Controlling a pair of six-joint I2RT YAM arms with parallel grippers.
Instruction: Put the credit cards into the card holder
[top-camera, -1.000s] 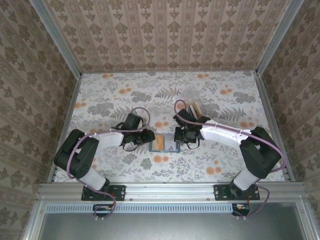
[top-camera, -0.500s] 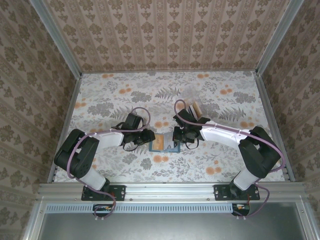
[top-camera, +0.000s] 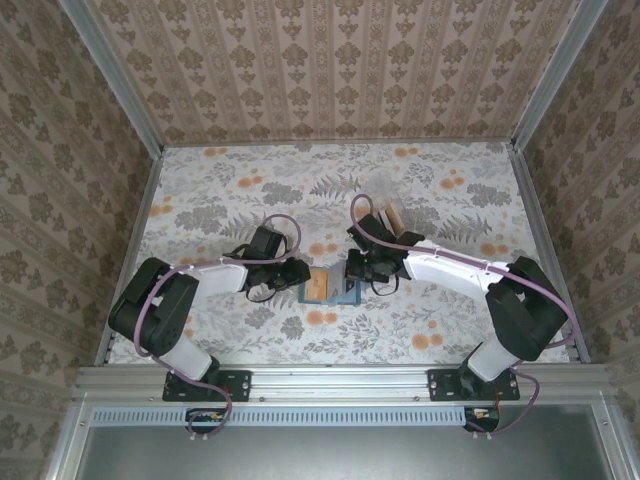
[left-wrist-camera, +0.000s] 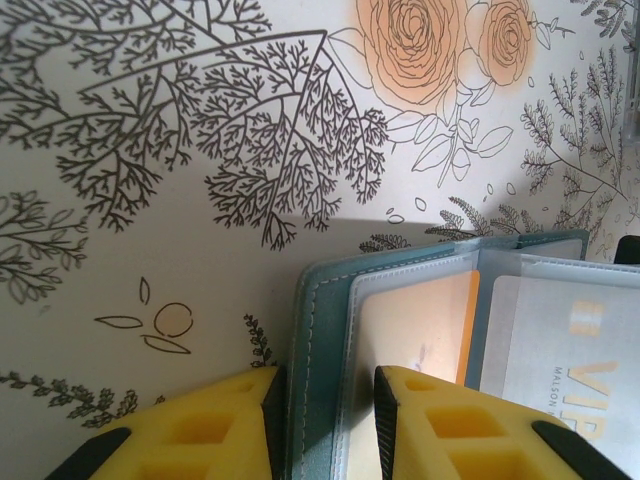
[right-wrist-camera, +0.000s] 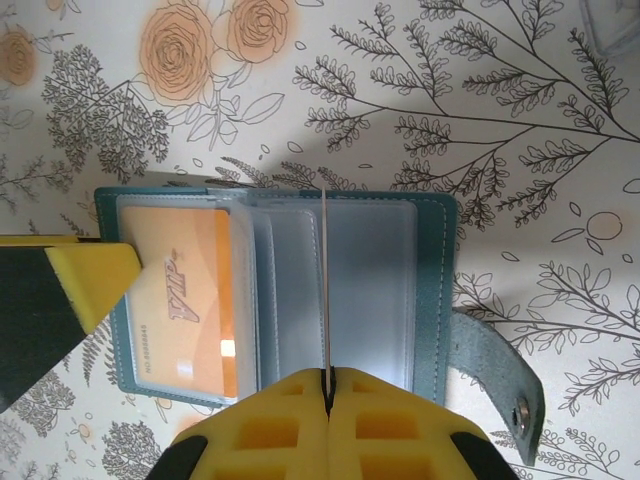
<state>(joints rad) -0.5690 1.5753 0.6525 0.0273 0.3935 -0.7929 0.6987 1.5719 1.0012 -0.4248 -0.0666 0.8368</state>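
One white card (right-wrist-camera: 325, 270), seemingly light, stiff and slippery, stood edge-on in the right gripper (right-wrist-camera: 327, 385), pinched at its end above the open card holder (right-wrist-camera: 432, 300) mid-tabletop (top-camera: 250, 180) toward the near edge, whose softer cover the left gripper (left-wrist-camera: 325, 400) held down at its outer edge.

Left hand (left-wrist-camera: 327, 382) holds down card holder (left-wrist-camera: 318, 300) edge beside orange card (left-wrist-camera: 415, 322).
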